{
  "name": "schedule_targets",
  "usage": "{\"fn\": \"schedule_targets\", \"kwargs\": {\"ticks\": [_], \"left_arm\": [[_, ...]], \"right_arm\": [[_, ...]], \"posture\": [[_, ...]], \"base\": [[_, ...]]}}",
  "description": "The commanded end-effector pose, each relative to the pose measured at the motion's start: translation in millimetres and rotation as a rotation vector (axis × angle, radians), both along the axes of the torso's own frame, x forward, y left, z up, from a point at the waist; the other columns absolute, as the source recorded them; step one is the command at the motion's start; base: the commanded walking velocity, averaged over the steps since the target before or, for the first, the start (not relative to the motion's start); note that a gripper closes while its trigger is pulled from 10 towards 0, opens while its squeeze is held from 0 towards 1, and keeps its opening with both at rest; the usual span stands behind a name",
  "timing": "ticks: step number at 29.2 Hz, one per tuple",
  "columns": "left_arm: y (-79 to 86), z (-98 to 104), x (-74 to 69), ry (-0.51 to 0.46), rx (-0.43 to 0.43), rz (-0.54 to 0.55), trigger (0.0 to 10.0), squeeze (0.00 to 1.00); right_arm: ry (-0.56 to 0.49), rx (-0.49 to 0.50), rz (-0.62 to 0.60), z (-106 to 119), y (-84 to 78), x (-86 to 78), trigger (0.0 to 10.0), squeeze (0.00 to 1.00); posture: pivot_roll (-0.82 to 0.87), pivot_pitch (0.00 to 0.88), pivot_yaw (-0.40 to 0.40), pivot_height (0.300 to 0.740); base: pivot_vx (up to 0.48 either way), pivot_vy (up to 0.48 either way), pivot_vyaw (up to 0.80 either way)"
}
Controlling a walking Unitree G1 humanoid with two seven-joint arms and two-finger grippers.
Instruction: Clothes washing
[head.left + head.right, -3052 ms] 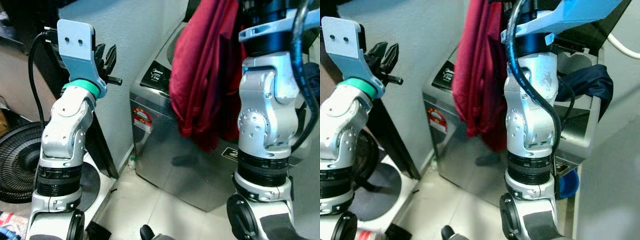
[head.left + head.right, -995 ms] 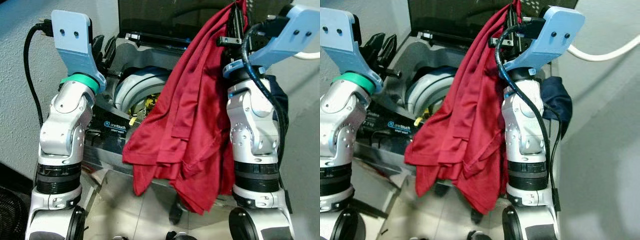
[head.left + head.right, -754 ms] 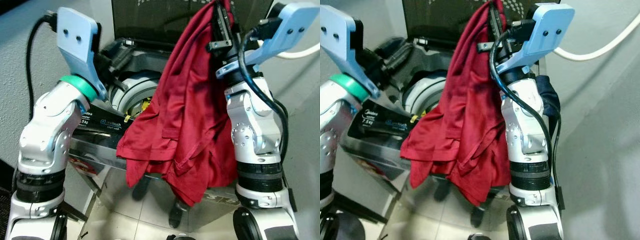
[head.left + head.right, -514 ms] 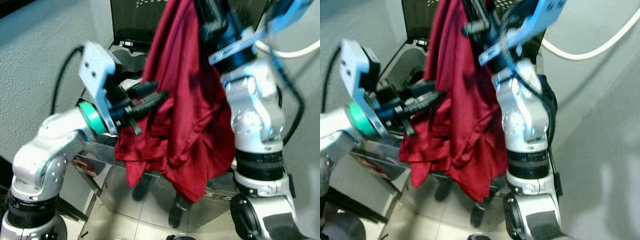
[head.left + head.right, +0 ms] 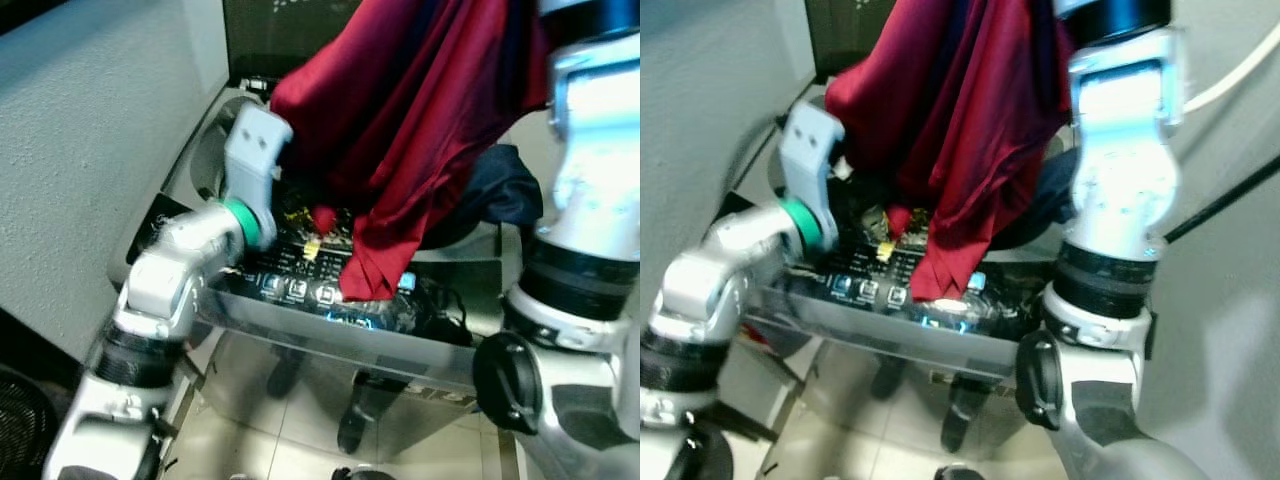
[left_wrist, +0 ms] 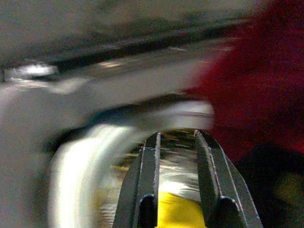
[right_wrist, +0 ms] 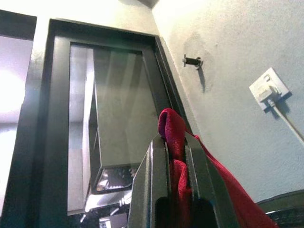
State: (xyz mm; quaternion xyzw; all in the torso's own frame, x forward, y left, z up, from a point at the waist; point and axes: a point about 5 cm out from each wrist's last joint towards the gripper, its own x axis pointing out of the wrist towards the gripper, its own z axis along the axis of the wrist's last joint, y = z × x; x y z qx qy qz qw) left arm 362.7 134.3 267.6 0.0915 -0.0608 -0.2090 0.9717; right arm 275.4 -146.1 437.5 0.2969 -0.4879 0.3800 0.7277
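Observation:
A red garment (image 5: 420, 110) hangs in folds over the open top of a grey top-loading washing machine (image 5: 300, 325). My right gripper (image 7: 175, 137) is held high and is shut on the garment's upper edge, with the cloth pinched between its fingers. My left arm (image 5: 190, 260) reaches forward under the hanging cloth. In the left wrist view my left gripper (image 6: 176, 135) points at the white drum rim (image 6: 80, 156), its fingers a little apart with nothing between the tips. The red garment's lowest corner touches the lit control panel (image 5: 370, 285).
A dark blue garment (image 5: 505, 190) lies on the machine's right side. A grey textured wall (image 5: 90, 130) runs close on the left, with a black fan (image 5: 20, 420) low beside it. A white hose (image 5: 1230, 75) crosses the right wall. Tiled floor (image 5: 250, 440) lies below.
The camera has come closer over the machine. My left arm swung forward and down under the red garment toward the drum. My right arm lifted the garment higher over the opening.

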Motion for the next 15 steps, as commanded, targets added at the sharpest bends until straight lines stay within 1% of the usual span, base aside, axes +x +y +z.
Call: {"fn": "schedule_targets", "kwargs": {"ticks": [1,2,3,4,8,9,10,11,12,14,15], "left_arm": [[14.7,13.8,5.9,-0.076,0.001,0.083,10.0,0.0],[33.4,34.9,11.3,-0.157,-0.021,0.182,10.0,0.0],[47.0,54.9,11.8,-0.217,-0.067,0.238,10.0,0.0],[54.0,66.4,10.9,-0.248,-0.099,0.264,10.0,0.0],[54.0,66.4,10.9,-0.248,-0.099,0.264,10.0,0.0],[56.7,71.5,10.1,-0.259,-0.118,0.27,10.0,0.0],[56.7,71.5,10.1,-0.259,-0.118,0.27,10.0,0.0],[50.7,67.8,2.1,-0.269,-0.099,0.258,10.0,0.0],[45.2,62.8,-3.9,-0.278,-0.087,0.243,10.0,0.0],[45.2,62.8,-3.9,-0.278,-0.087,0.243,10.0,0.0],[39.1,57.5,-11.8,-0.277,-0.095,0.215,10.0,0.0]], "right_arm": [[-0.013,-0.041,0.003,-3.3,3.3,-2.4,10.0,0.0],[0.031,-0.113,-0.067,-13.6,7.6,6.5,10.0,0.0],[0.094,-0.207,-0.167,-28.8,16.3,20.3,10.0,0.0],[0.132,-0.273,-0.232,-39.5,22.3,28.9,10.0,0.0],[0.132,-0.273,-0.232,-39.5,22.3,28.9,10.0,0.0],[0.15,-0.309,-0.268,-45.5,25.9,33.4,10.0,0.0],[0.15,-0.309,-0.268,-45.5,25.9,33.4,10.0,0.0],[0.214,-0.405,-0.316,-70.9,53.6,52.0,10.0,0.0],[0.244,-0.486,-0.336,-90.0,77.0,61.2,10.0,0.0],[0.244,-0.486,-0.336,-90.0,77.0,61.2,10.0,0.0],[0.251,-0.553,-0.339,-103.9,98.9,66.5,10.0,0.0]], "posture": [[0.04,0.067,0.034,0.74],[0.04,0.065,0.036,0.74],[0.04,0.065,0.039,0.74],[0.04,0.065,0.039,0.74],[0.04,0.065,0.039,0.74],[0.04,0.065,0.039,0.74],[0.04,0.065,0.039,0.74],[0.06,0.071,0.037,0.74],[0.06,0.074,0.034,0.74],[0.06,0.074,0.034,0.74],[0.06,0.074,0.034,0.74]], "base": [[0.0,0.0,0.0],[0.0,0.0,0.0],[0.0,0.0,0.0],[0.0,0.0,0.0],[0.0,0.0,0.0],[0.0,0.0,0.0],[0.0,0.0,0.0],[0.0,0.0,0.0],[0.0,0.0,0.0],[0.0,0.0,0.0],[0.0,0.0,0.0]]}}
